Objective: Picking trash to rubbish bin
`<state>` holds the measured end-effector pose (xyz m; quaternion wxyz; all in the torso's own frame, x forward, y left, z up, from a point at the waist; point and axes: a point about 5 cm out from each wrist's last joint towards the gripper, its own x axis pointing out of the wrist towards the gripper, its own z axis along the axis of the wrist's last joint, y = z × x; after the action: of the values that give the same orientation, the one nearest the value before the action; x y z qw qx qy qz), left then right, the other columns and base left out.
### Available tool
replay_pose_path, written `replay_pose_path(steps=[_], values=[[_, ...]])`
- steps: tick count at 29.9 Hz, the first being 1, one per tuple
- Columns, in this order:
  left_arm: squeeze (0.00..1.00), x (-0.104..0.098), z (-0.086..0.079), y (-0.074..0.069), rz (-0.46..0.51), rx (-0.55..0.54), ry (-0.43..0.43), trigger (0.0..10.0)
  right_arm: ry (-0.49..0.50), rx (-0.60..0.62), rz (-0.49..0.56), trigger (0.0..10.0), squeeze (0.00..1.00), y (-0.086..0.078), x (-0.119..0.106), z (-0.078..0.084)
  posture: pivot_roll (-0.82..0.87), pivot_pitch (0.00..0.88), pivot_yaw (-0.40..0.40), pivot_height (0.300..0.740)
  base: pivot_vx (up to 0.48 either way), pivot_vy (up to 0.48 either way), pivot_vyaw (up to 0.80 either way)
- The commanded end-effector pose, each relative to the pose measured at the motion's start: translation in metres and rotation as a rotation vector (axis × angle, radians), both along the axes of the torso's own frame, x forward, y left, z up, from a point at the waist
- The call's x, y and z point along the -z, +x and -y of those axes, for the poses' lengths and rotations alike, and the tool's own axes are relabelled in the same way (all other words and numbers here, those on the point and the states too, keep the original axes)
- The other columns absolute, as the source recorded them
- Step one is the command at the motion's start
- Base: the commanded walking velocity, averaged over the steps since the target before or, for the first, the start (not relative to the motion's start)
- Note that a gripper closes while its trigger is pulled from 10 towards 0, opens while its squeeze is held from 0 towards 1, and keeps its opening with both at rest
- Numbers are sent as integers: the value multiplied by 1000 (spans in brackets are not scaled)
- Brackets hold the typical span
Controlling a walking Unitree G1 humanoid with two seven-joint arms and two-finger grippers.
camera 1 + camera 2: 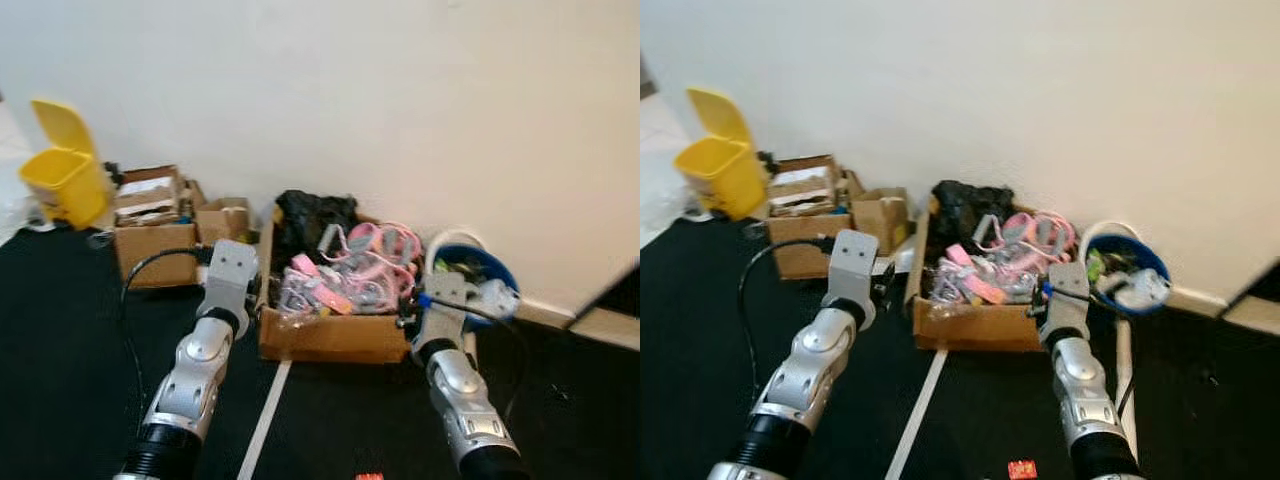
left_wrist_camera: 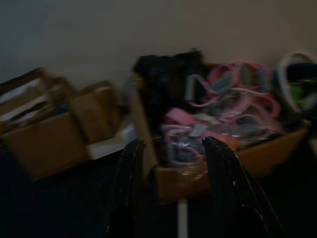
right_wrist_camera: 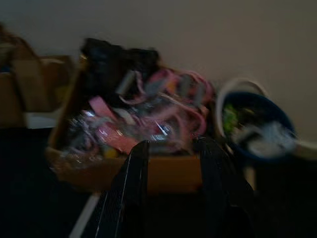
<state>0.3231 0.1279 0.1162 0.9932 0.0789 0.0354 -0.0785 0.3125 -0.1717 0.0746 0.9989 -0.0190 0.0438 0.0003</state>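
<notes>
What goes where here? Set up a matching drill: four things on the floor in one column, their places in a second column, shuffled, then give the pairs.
Things:
1. yellow bin
2. blue bucket
3. big cardboard box of pink items
4. small red object

Places:
A. far right along the wall
B. on the dark floor near the camera, between the arms
C. far left, lid up
D. in the middle, ahead of both grippers

Pairs: 1-C, 2-A, 3-D, 4-B

The left gripper and the right gripper both hang open, holding nothing.
</notes>
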Motion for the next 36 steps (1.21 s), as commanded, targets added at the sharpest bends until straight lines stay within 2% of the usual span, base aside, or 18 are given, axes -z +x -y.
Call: replay_pose_path(steps=[1, 36], values=[[0, 8, -2, -1, -37, 0, 17, 10000, 9, 5, -31, 10000, 0, -4, 7, 0, -4, 123, 4, 740, 0, 0, -800], [0, 14, -4, -5, -61, -23, 2, 10000, 6, -12, -32, 10000, 0, -3, 5, -2, -13, 120, -16, 740, 0, 0, -800]])
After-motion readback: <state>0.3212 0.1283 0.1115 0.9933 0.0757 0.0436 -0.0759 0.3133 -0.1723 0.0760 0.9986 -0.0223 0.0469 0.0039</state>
